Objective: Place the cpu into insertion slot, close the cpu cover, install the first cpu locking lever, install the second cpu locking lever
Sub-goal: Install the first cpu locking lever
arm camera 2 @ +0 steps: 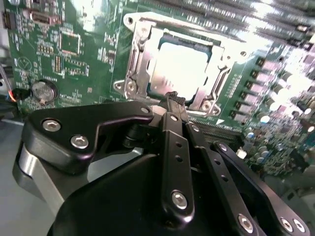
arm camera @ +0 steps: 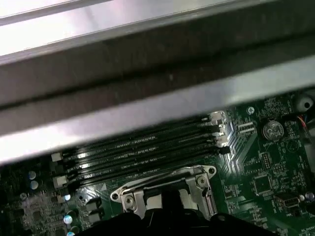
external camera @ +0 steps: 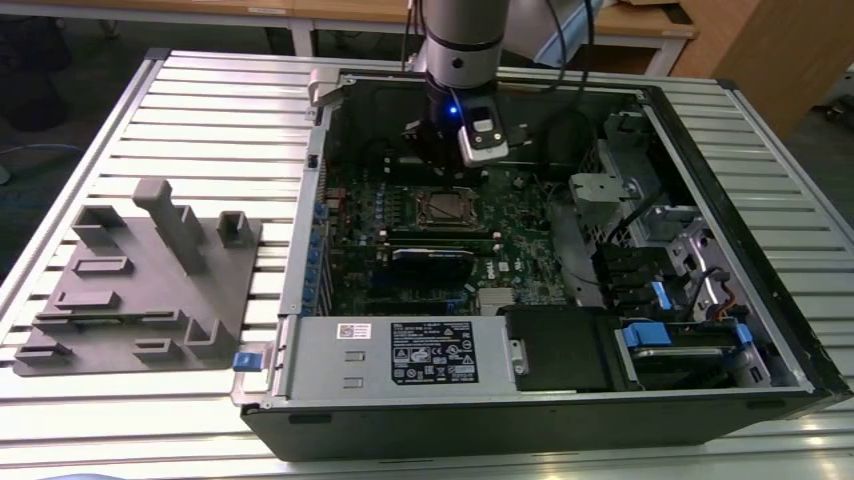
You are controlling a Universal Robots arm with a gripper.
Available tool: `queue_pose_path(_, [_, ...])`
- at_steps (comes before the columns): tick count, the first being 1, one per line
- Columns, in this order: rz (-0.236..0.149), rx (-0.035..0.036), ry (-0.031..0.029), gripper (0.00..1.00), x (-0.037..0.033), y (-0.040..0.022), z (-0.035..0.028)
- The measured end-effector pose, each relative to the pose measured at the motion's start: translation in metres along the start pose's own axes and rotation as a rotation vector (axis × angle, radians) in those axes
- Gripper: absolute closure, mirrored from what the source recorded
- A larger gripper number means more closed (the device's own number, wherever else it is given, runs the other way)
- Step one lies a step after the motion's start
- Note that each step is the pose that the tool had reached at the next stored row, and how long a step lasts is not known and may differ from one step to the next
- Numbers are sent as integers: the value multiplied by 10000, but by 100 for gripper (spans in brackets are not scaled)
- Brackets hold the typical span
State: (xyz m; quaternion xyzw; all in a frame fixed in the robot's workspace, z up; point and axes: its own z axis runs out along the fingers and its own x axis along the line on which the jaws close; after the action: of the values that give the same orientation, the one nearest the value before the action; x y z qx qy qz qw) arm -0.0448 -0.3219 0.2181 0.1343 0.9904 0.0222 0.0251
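Note:
In the second wrist view the cpu (arm camera 2: 179,69) lies flat in the insertion slot (arm camera 2: 215,78), its silver top bright. The cpu cover (arm camera 2: 140,66) lies down around it as a metal frame. My gripper (arm camera 2: 173,100) hangs just above the socket's near edge, its dark fingers pressed together with nothing seen between them. In the exterior view my gripper (external camera: 430,160) stands inside the open computer case, just behind the insertion slot (external camera: 447,208) on the green motherboard (external camera: 527,250). The first wrist view has the cpu cover (arm camera: 133,196) beside the dark gripper body.
A grey moulded fixture (external camera: 140,280) sits on the slatted table at the exterior view's left. The case holds a labelled power supply (external camera: 400,355), a black card (external camera: 434,262) and drive cages (external camera: 667,270). Memory slots (arm camera: 142,147) and the case wall (arm camera: 147,73) lie behind the socket.

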Motion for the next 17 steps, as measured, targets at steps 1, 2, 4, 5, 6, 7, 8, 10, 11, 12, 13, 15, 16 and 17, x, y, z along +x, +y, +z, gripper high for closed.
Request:
queue_pose_path(1, [-11, 0, 0, 89, -5, -20, -1])
queue_pose_path(2, [-22, -1, 0, 89, -11, -42, -1])
queue_pose_path(4, [-39, 0, 2, 89, -21, -87, -2])
queue_pose_path(5, [-47, -1, 2, 89, -27, -110, -3])
queue_pose_path(6, [-56, -3, 2, 89, -33, -135, -2])
queue_pose_path(7, [-66, -3, 3, 89, -38, -157, -3])
queue_pose_path(8, [-85, -3, 3, 89, -42, -172, -2])
queue_pose_path(10, [-195, -9, 8, 89, -44, -180, 3])
queue_pose_path(11, [-279, -12, 13, 89, -44, -181, 6])
queue_pose_path(12, [-375, -16, 18, 89, -44, -181, 9])
queue_pose_path(13, [-486, -21, 24, 89, -44, -182, 12])
queue_pose_path(15, [-646, -26, 31, 89, -44, -182, 15])
queue_pose_path(16, [-663, -23, 32, 89, -44, -182, 15])
queue_pose_path(17, [-666, -22, 33, 89, -44, -183, 15])
